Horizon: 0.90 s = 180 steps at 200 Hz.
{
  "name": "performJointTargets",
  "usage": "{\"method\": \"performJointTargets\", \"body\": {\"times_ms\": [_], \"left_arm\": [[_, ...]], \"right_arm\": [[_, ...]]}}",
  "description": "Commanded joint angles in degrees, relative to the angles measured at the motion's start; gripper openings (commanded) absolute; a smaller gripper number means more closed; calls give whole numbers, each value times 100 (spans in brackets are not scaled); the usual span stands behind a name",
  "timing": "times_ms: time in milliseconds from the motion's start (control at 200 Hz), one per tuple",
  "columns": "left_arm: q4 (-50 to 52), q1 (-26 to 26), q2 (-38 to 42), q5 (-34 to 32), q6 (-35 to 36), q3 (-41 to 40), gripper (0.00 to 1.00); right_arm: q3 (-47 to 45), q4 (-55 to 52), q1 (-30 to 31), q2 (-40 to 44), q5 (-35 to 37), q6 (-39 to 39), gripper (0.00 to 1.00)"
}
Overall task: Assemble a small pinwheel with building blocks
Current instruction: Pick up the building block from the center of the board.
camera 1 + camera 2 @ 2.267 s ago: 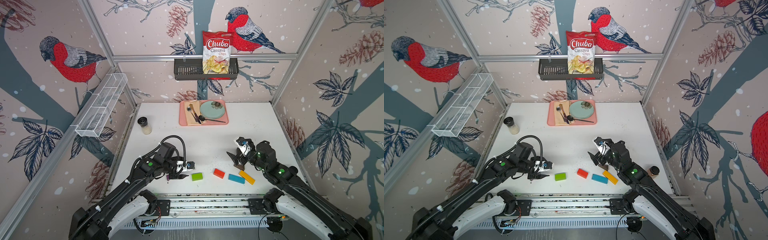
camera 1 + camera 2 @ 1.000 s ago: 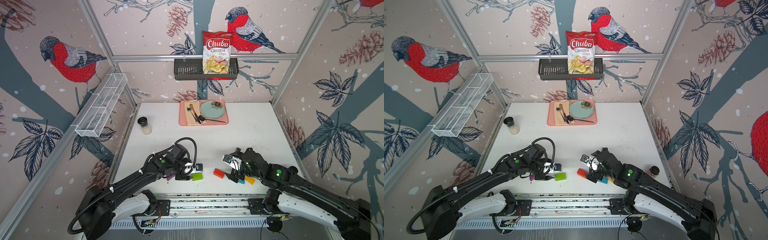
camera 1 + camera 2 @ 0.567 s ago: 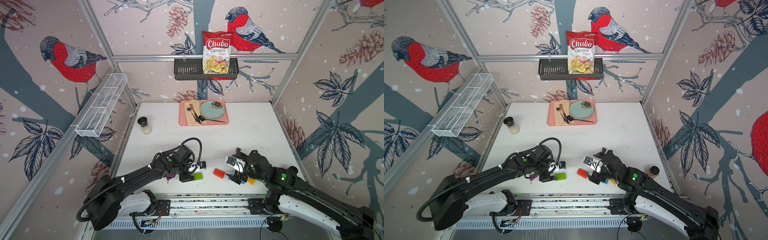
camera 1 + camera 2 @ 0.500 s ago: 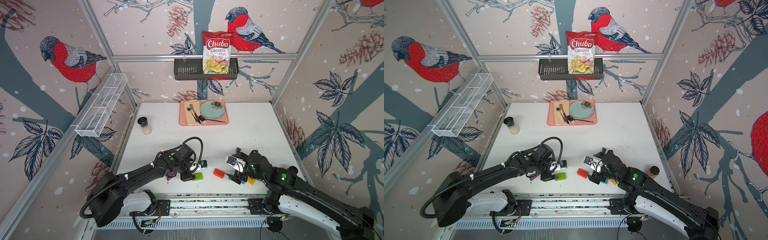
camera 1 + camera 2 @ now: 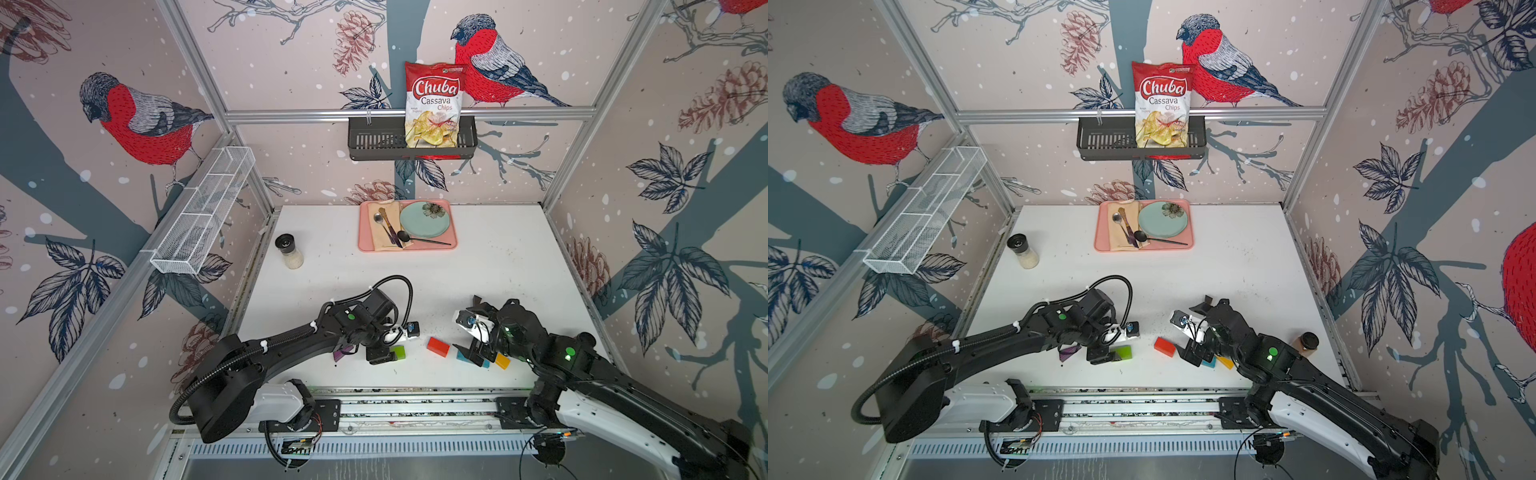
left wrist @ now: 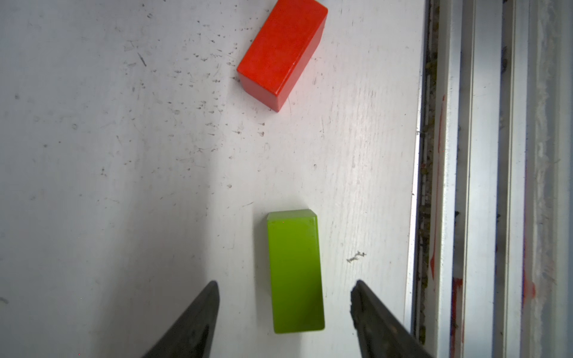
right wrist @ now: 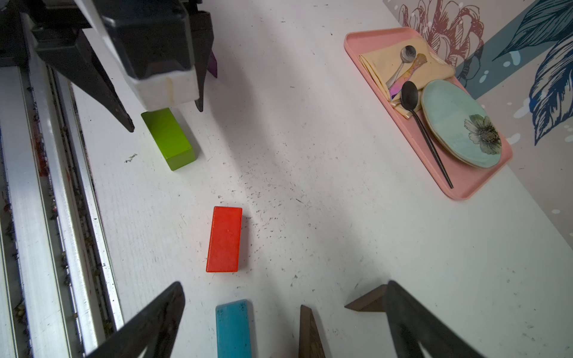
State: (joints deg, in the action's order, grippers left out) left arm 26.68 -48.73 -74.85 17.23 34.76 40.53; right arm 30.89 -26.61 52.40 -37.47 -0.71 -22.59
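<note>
Left wrist view carries the main worry. The left jaws stand apart astride the green brick [image 6: 294, 272] without touching it, but the brick sits off-centre, closer to the tip on the side of the metal rail [image 6: 483, 186]. If they close as they stand, I judge that tip would meet the brick first and shove or twist it on the tabletop [image 6: 124, 155] rather than pinch it squarely. The red brick [image 6: 282, 52] lies skewed, well ahead of the tips and apart from the green one, so the hub is not yet joined. In the right wrist view the right jaws are spread wide and empty. The blue bar [image 7: 234, 328] and a dark brown wedge [image 7: 310, 334] both show between them, and a second brown wedge [image 7: 369, 302] lies well below, partly hidden behind one jaw's tip. Closing there would meet no block, as the jaws are well above the table. A purple wedge [image 7: 213, 66] lies just behind the left jaws, where a backward sweep might knock it.
</note>
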Motion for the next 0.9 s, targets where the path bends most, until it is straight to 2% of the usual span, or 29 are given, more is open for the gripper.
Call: {"method": "performJointTargets", "body": {"times_ms": [0,420,645,750,896], "left_arm": [[51,-53,-30,-80,101,-62,69],[-517,-199,-390,-688,-189,-158,62],[-595,-207,-528,-618,-233,-152,55],[-580,-207,-578,-599,-182,-148,48],[-356,-207,-890,-601,-155,67,31]], "right_arm": [[13,44,-14,-2,-66,-61,99],[4,78,-115,45,-39,-35,99],[-5,61,-271,92,-66,-61,99],[-5,69,-334,136,-70,-66,100],[-9,87,-453,194,-66,-79,99]]}}
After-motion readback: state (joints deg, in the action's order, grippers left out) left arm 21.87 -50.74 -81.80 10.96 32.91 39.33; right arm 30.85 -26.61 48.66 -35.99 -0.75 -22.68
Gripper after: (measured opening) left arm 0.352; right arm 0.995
